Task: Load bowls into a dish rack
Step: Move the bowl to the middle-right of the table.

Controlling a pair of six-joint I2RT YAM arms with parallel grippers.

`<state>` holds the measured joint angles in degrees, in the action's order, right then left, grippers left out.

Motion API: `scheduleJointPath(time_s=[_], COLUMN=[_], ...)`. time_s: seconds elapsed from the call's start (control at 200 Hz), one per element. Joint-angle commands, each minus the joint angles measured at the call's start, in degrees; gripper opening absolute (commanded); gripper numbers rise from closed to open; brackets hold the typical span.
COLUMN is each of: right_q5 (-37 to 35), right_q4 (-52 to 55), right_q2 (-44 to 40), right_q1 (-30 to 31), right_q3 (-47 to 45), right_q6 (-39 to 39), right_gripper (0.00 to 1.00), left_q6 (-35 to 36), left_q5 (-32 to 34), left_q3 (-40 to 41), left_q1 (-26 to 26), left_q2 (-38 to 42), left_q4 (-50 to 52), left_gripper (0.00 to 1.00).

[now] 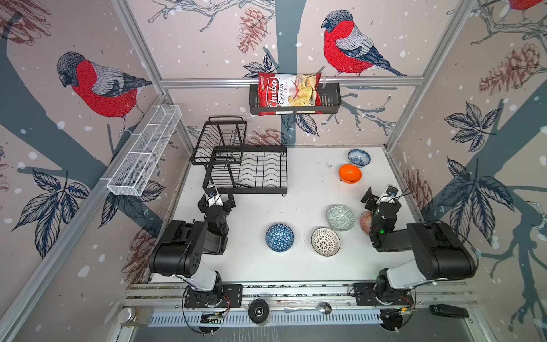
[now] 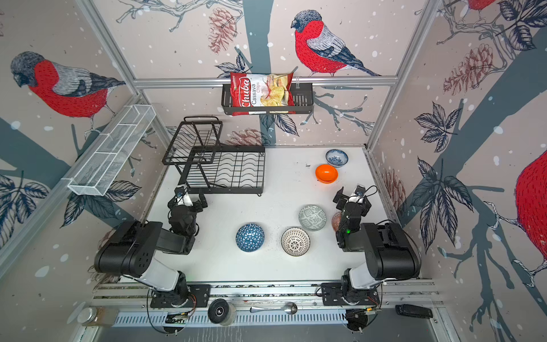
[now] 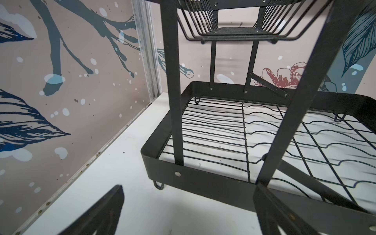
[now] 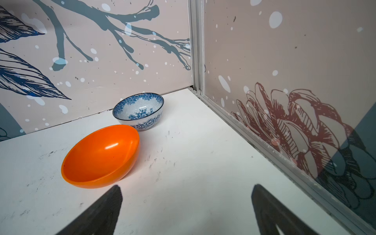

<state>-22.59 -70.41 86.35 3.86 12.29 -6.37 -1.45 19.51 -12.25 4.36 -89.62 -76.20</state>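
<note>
1. Nearest the lens in the left wrist view: left gripper [image 3: 189, 185], jaws spread wide, nothing between them. It sits just short of the near left corner of the dish rack [image 1: 251, 190].
2. Nearest the lens in the right wrist view: right gripper [image 4: 187, 185], jaws likewise spread wide and empty, low over the tabletop [image 1: 310, 195] near the right wall.
3. Clock directions below are read in both top views, with 12 o'clock at the back wall.
4. The dish rack stands at 11 o'clock on the tabletop. No bowl shows in its wavy-wire base or in its upper basket [image 1: 219, 139].
5. Blue-flower bowl [image 1: 358, 157]: upright at 1 o'clock, near the back right corner.
6. Orange bowl [image 1: 350, 173]: just beside the blue-flower bowl, at that bowl's 7 o'clock and at the right gripper's 11 o'clock. It is tilted; contact between the two bowls cannot be confirmed.
7. Grey-green bowl [image 1: 340, 217]: at 4 o'clock on the tabletop.
8. Red-orange bowl [image 1: 366, 220]: at the grey-green bowl's 3 o'clock, largely hidden by the right arm.
9. Lattice bowl [image 1: 325, 241]: at 5 o'clock, near the grey-green bowl.
10. Blue triangle bowl [image 1: 279, 237]: at 6 o'clock, apart from the lattice bowl.
11. Chips bag [image 1: 288, 90]: in the black shelf basket [image 1: 331, 100] on the back wall at 12 o'clock.
</note>
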Motion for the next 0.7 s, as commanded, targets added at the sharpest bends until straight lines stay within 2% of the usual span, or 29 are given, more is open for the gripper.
scheduleJointPath(time_s=[0.0, 0.44, 0.535, 0.695], right_q5=[-0.8, -0.4, -0.4, -0.4], right_q4=[-1.0, -0.7, -0.7, -0.6], right_q2=[-0.2, -0.1, 0.0, 0.0], right_q1=[0.2, 0.0, -0.1, -0.1], right_q3=[0.0, 0.2, 0.2, 0.2], right_q6=[-0.5, -0.6, -0.6, -0.6], right_gripper=[1.0, 0.99, 0.99, 1.0], left_q6=[0.7, 0.5, -0.6, -0.9], left_q5=[0.1, 0.0, 3.0, 2.9], left_q3=[-0.2, -0.3, 0.1, 0.2], left_q1=[0.0, 0.0, 0.0, -0.2], left_q2=[0.0, 0.0, -0.1, 0.0], left_q4=[-1.1, -1.1, -1.9, -1.9], left_gripper=[0.99, 0.99, 0.99, 0.99])
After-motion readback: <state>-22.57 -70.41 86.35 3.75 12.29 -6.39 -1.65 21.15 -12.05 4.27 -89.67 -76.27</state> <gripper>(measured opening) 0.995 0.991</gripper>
